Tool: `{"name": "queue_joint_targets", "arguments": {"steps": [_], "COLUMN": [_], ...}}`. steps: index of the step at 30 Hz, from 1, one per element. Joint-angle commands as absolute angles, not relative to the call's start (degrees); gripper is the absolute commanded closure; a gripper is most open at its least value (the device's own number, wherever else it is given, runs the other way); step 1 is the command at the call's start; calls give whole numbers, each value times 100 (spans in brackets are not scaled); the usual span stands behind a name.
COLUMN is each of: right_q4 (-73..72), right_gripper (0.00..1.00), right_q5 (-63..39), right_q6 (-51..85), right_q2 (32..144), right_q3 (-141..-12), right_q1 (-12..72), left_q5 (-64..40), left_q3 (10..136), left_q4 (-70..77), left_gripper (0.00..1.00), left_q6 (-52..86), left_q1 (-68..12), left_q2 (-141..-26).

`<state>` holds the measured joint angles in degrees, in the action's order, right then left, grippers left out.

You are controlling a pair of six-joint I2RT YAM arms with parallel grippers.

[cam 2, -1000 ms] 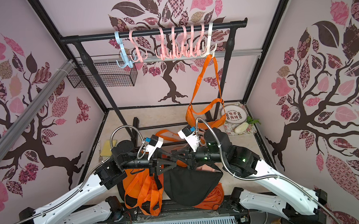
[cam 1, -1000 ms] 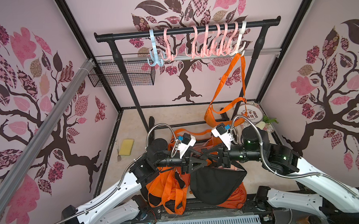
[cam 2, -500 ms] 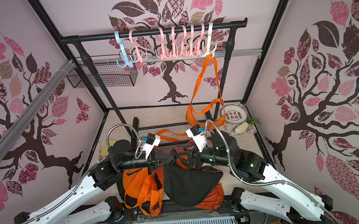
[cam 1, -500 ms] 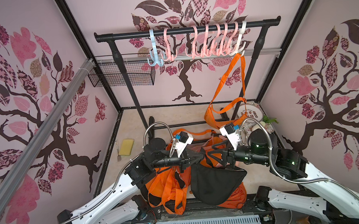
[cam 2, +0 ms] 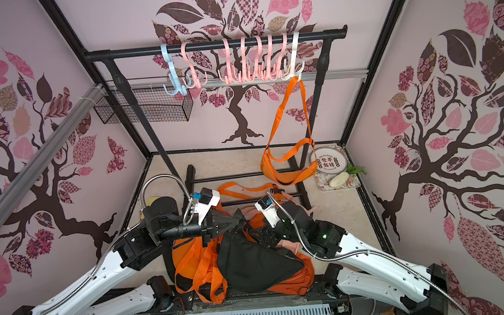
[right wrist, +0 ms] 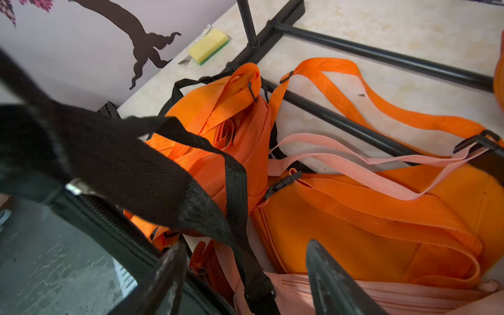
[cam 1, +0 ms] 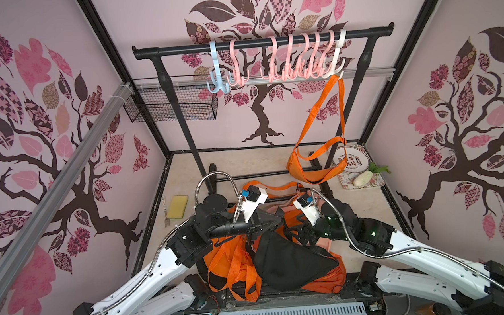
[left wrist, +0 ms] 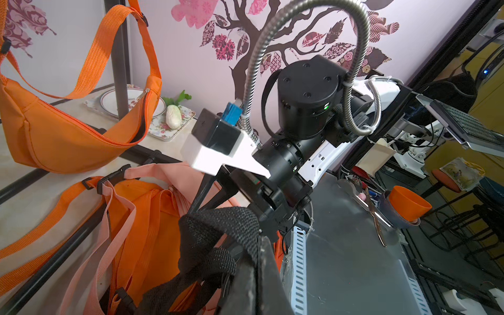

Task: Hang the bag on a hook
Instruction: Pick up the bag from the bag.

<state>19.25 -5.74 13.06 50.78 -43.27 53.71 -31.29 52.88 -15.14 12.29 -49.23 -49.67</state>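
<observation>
Right end effector [right wrist: 245,278] moved lower and leftward; black bag [cam 1: 289,266] lies crosswise (strap [left wrist: 218,221] leftward).

Blue hook [cam 1: 215,65] hangs clear of bags, a pink hook close beside it, while the orange bag [cam 1: 305,171] crowds the white hook [cam 1: 339,51].

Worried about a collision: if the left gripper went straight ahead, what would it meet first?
Probably the right gripper, open and close ahead; depth is unclear. The left gripper holds the black strap.
</observation>
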Motion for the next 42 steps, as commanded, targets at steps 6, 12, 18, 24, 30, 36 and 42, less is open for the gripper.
{"name": "queue_joint_targets", "arguments": {"steps": [6, 12, 18, 24, 30, 36, 42], "right_q4": [-6, -626, 254, 1618, 2886, 3451, 3639], "right_gripper": [36, 67, 96, 100, 100, 100, 100], "right_q5": [-798, -840, 399, 2012, 2629, 2488, 2407], "right_q6": [1581, 1573, 1363, 1147, 739, 589, 650], "right_q2": [5290, 5353, 4716, 4114, 4382, 4754, 4957], "right_q3": [-3578, -3302, -3656, -4604, -6114, -7032, -7317], "right_q1": [5391, 5388, 5389, 5383, 5379, 5381, 5387], "left_q5": [-3219, -3138, -2899, -2556, -2476, -3127, -3283], "left_q3": [5656, 5653, 5732, 5689, 6214, 6910, 6945], "left_q4": [-1466, -1544, -1948, -2426, -2966, -2821, -2461], "left_gripper": [100, 100, 100, 100, 40, 27, 28], "left_q6": [1137, 1049, 783, 377, -60, 38, 79], "left_q1": [-4935, -4931, -4914, -4734, -4703, -4713, -4899], "left_q2": [-4885, -4773, -4627, -4421, -4509, -4892, -5618]}}
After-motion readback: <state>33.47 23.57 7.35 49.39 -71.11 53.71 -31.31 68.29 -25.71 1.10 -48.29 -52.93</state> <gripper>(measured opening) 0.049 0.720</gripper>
